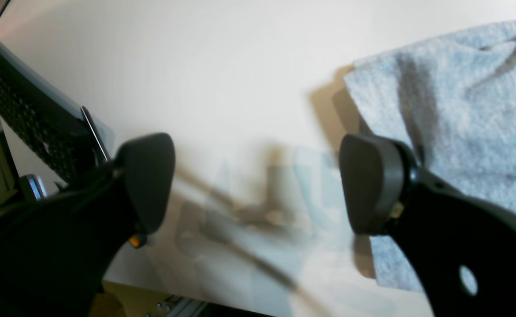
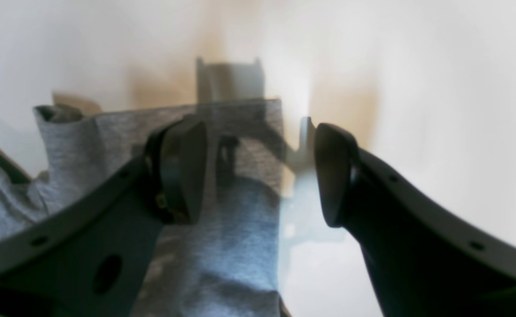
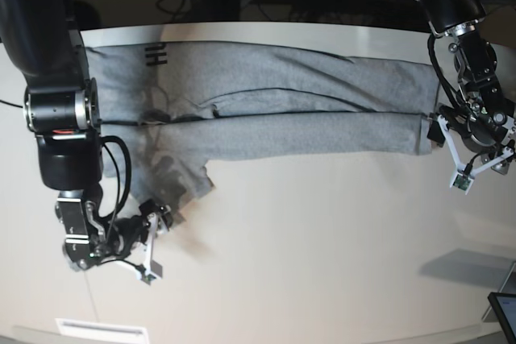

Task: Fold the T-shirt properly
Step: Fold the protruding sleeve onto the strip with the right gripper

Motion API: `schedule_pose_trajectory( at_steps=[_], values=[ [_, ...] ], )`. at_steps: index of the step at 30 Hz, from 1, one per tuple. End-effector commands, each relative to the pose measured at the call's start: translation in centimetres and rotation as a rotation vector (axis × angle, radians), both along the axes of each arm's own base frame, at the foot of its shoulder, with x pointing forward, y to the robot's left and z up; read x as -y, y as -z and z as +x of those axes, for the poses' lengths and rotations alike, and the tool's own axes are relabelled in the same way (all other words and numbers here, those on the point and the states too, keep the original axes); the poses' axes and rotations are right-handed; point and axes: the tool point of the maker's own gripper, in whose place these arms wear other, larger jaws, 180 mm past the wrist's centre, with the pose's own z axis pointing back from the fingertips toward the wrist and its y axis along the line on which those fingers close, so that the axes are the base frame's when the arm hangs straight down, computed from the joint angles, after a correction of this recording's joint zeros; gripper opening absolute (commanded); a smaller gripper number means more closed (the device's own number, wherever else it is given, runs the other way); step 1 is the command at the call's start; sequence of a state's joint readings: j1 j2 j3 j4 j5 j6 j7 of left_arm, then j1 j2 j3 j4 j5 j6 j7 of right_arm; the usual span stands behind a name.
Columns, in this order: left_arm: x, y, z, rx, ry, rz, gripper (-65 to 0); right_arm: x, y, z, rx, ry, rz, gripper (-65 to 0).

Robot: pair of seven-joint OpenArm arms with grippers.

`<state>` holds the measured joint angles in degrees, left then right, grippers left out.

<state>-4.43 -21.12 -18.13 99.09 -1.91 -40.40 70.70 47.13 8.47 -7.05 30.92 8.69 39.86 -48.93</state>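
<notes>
Heather-grey cotton, the T-shirt (image 3: 274,110) lies folded into a long band across the far half of my white table (image 3: 322,247), a scrap of black lettering (image 3: 153,55) showing near its end on the base view's left. My right gripper (image 2: 258,174) hovers at the sleeve on that side, jaws spread wide and gripping nothing, one pad (image 2: 187,171) over the cloth and the other over bare tabletop. My left gripper (image 1: 255,185) sits at the band's opposite end, jaws likewise wide apart and empty, its fingers (image 1: 370,185) just beside the fabric's edge.
</notes>
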Motion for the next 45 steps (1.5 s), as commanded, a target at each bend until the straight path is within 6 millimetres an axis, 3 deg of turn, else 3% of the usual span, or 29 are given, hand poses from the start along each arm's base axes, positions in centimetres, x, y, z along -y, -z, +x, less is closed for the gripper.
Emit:
schedule_pose_trajectory(
  at_steps=[1, 8, 14, 21, 23, 29, 36, 40, 45],
  values=[
    [-0.4, -1.4, 0.7, 0.040, 0.001, 0.019, -7.9, -0.3, -2.3, 1.8, 0.063, -0.001, 0.019, -27.9],
    [-0.4, -1.3, 0.7, 0.039, 0.003, 0.019, -7.9, -0.5, -1.4, 1.3, 0.062, 0.001, 0.034, -27.9],
    [-0.5, -1.4, 0.7, 0.041, -0.002, 0.019, -7.9, -1.1, 0.6, -0.3, 0.027, -0.050, -0.007, -27.9],
    [-0.4, -1.3, 0.7, 0.039, 0.003, 0.019, -7.9, -1.1, 1.2, -0.8, 0.014, -0.050, -0.007, -29.3],
    [-0.4, -1.3, 0.7, 0.039, 0.003, 0.019, -7.9, -1.1, 1.1, -0.8, 0.014, -0.049, -0.005, -35.3],
    [-0.4, -1.3, 0.7, 0.039, 0.003, 0.019, -7.9, -1.2, 1.2, -0.8, 0.011, -0.051, -0.006, -64.0],
    [-0.4, -1.5, 0.9, 0.043, 0.004, 0.019, -7.9, -0.8, 0.6, -0.6, 0.010, -0.048, -0.018, -64.9],
    [-0.4, -1.7, 1.1, 0.049, 0.004, 0.019, -7.9, 0.1, -1.7, 0.5, 0.035, -0.015, -0.024, -64.9],
    [-0.4, -1.7, 1.1, 0.052, 0.005, 0.019, -7.9, 1.2, -3.5, -0.1, 0.058, -0.017, -0.097, -65.0]
  ],
)
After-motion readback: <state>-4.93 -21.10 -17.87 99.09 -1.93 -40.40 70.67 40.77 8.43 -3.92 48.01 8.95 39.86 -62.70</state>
